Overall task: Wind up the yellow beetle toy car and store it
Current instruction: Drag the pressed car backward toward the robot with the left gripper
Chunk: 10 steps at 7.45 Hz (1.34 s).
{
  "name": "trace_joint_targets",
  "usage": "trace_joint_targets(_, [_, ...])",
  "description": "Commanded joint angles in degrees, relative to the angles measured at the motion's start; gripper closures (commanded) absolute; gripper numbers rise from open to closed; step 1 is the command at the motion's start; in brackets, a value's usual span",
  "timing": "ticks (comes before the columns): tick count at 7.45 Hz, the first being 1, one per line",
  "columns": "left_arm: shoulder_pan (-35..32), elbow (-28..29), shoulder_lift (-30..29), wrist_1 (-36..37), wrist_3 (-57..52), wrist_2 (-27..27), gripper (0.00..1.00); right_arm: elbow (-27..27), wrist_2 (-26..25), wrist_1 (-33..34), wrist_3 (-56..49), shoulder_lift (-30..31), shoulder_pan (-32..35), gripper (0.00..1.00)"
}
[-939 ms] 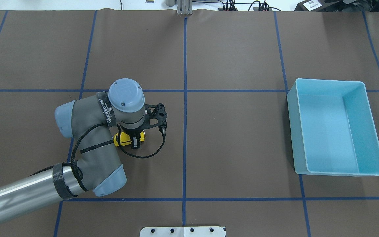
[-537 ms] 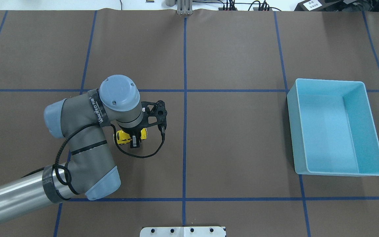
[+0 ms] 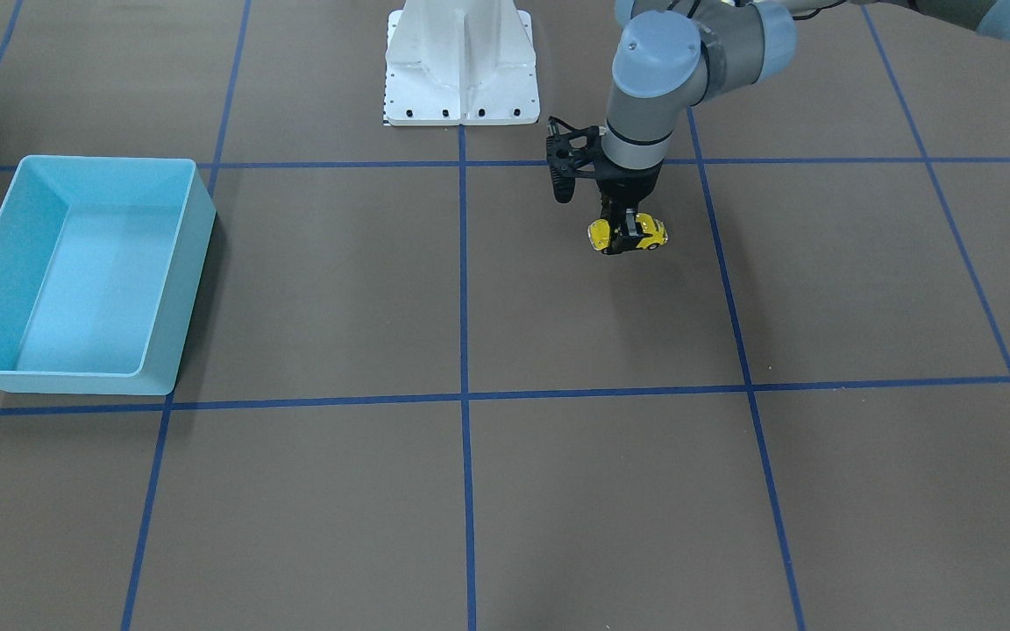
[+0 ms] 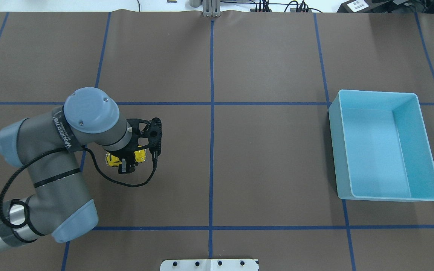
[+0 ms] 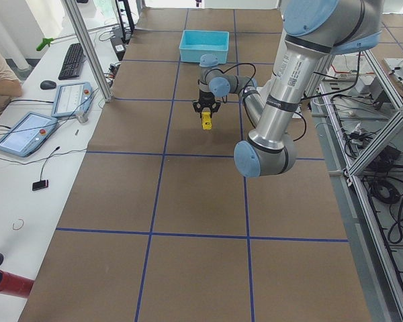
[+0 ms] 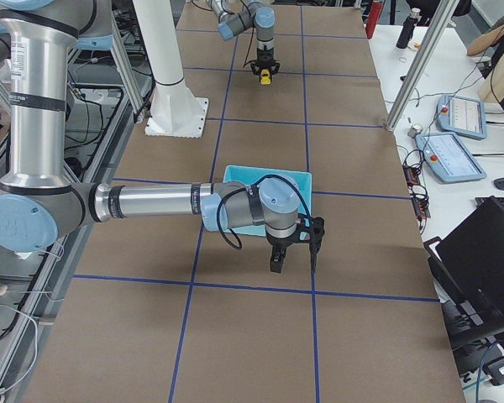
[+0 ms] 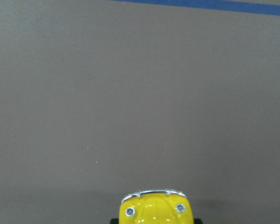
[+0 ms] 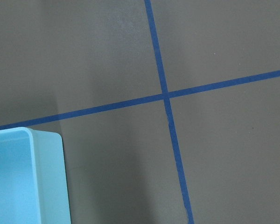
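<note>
- While left gripper (image 3: 626,235) clamps yellow beetle toy car (image 3: 652,233) across its sides, car sits right between its jaws, lifted off tabletop (image 3: 558,333).
- Risk: glossy rounded body slips out during pull-back.
- Cannot tell whether right gripper (image 6: 277,264) is open or closed.

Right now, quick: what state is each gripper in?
Left gripper: closed on the yellow beetle toy car.
Right gripper: cannot tell, seen only from the side.

The worktop (image 4: 277,169) is viewed steeply from above twice — from behind the robot and facing it — and lengthwise from either end. Close patches are given by the wrist views; the blue bin (image 4: 371,150) is shared by all but the left.
</note>
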State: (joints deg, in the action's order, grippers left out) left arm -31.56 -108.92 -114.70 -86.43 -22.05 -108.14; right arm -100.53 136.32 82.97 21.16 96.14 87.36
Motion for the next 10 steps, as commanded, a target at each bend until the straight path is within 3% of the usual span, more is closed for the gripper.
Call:
trace_joint_targets(1, [-0.8,-1.3,7.3,-7.7,-6.4,-0.2,0.88,0.0,0.0,0.0,-0.1,0.0,0.0,0.00])
trace_joint_targets(6, [-1.3,0.4,10.3,-12.0,-5.5,-2.4,0.88,0.3,0.0,0.0,-0.1,-0.3,0.0,0.00])
trace_joint_targets(10, [-1.4,3.1,14.3,-21.2,-4.0,-3.5,0.88,0.3,0.1,0.0,-0.2,-0.6,-0.1,0.00])
